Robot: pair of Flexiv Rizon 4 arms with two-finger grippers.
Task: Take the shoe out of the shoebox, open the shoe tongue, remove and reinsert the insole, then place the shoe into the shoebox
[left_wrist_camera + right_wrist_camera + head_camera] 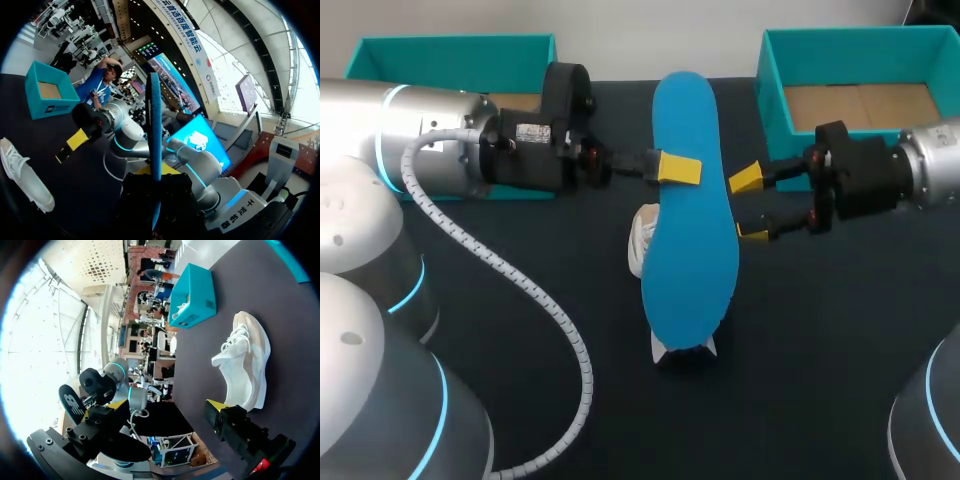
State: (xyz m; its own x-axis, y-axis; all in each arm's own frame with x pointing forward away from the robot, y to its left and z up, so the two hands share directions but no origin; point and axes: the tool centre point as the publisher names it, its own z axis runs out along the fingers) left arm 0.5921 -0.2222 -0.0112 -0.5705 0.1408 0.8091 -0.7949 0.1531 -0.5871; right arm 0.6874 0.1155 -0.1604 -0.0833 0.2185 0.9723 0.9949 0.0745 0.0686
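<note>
A blue insole (690, 210) hangs flat above the table, and my left gripper (678, 168) is shut on its left edge. In the left wrist view the insole (155, 120) shows edge-on, rising from between my own fingers (156, 172). The white shoe (642, 240) lies on the dark table under the insole, mostly hidden by it; it shows whole as the shoe (247, 365) in the right wrist view and as the shoe (25, 175) in the left wrist view. My right gripper (750, 205) stands open just right of the insole, nothing between its fingers (167, 407).
One teal shoebox (450, 60) stands at the back left, partly behind my left arm. A second teal box (775, 80) with a cardboard floor stands at the back right, behind my right arm. The front of the table is bare dark mat (570, 420).
</note>
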